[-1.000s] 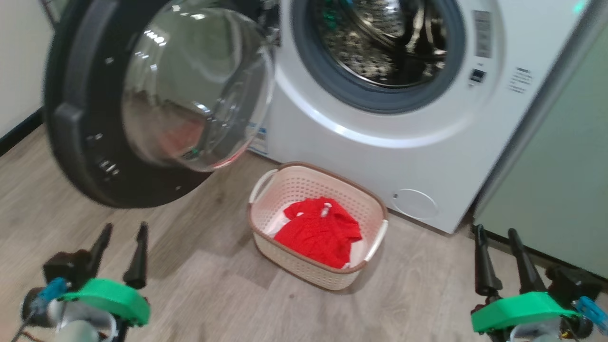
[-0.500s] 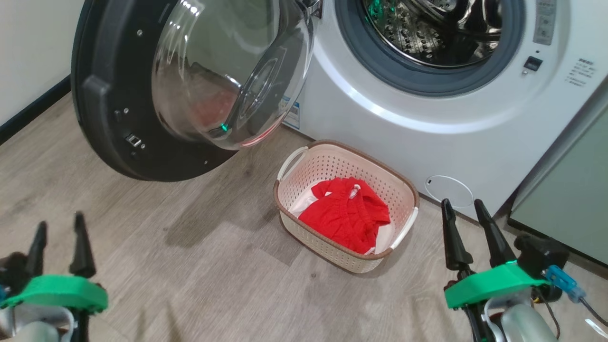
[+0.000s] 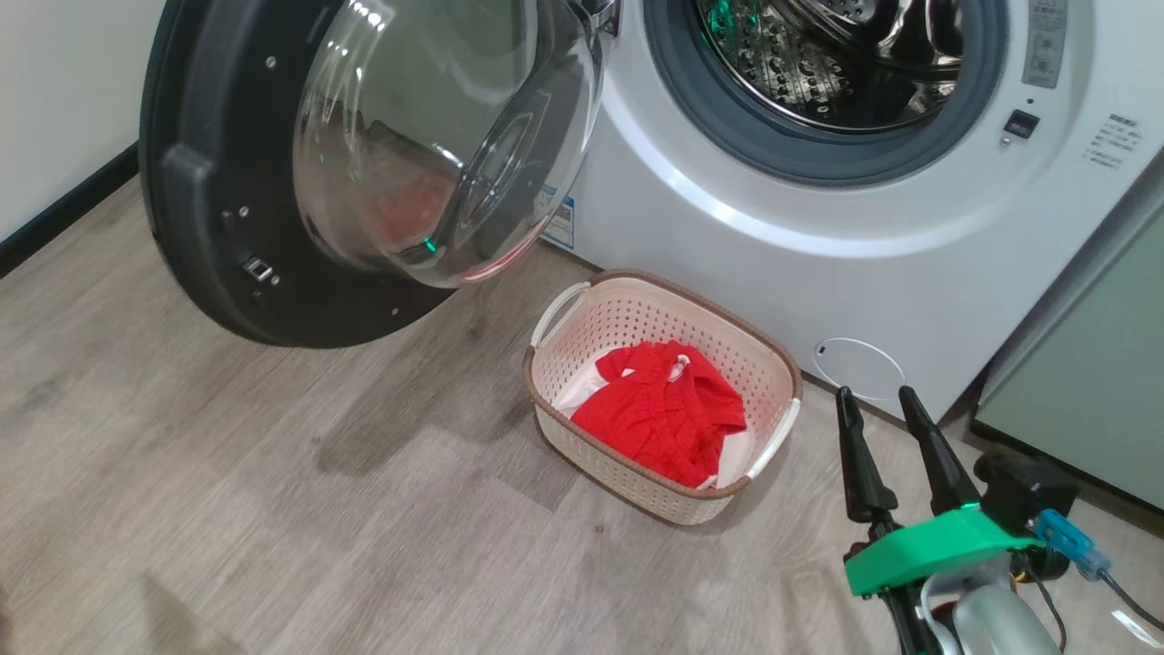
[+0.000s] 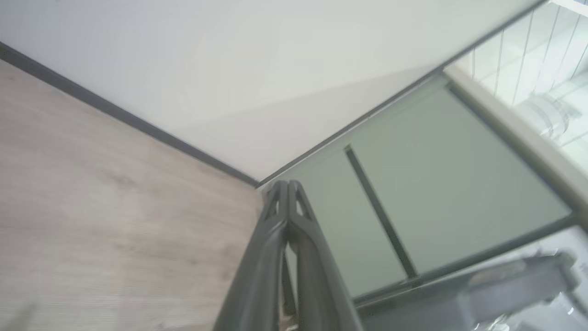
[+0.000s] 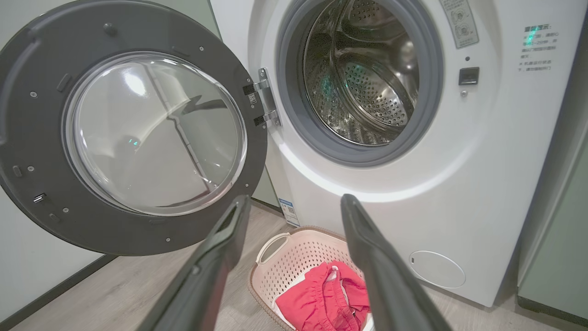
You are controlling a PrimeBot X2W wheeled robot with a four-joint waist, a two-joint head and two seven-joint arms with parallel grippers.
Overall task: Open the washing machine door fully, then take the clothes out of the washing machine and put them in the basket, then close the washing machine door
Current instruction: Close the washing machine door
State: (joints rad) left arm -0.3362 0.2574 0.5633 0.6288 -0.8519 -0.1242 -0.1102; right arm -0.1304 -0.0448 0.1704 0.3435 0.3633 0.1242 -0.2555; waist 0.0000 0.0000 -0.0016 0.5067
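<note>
The washing machine door (image 3: 236,209) stands swung open to the left, its clear window bulging toward me; it also shows in the right wrist view (image 5: 36,138). The white washing machine (image 3: 818,246) shows a bare steel drum (image 5: 367,82). On the floor in front of it sits the cream basket (image 3: 637,318), holding the red clothes (image 3: 664,414). My right gripper (image 3: 875,396) hangs open and empty to the right of the basket. From the right wrist the basket (image 5: 294,253) and clothes (image 5: 317,303) lie below its spread fingers. My left gripper (image 4: 288,184) is shut on nothing, pointing at a wall corner.
Pale green cabinets (image 3: 1091,382) stand right of the machine, and another cabinet front (image 4: 413,207) meets a pale wall in the left wrist view. A wall with dark skirting (image 3: 55,109) runs behind the door. Wood floor (image 3: 273,500) spreads left of the basket.
The camera shifted early on. Since then my left gripper has dropped out of the head view and shut. The right gripper has edged slightly lower. Door, basket and clothes have stayed put.
</note>
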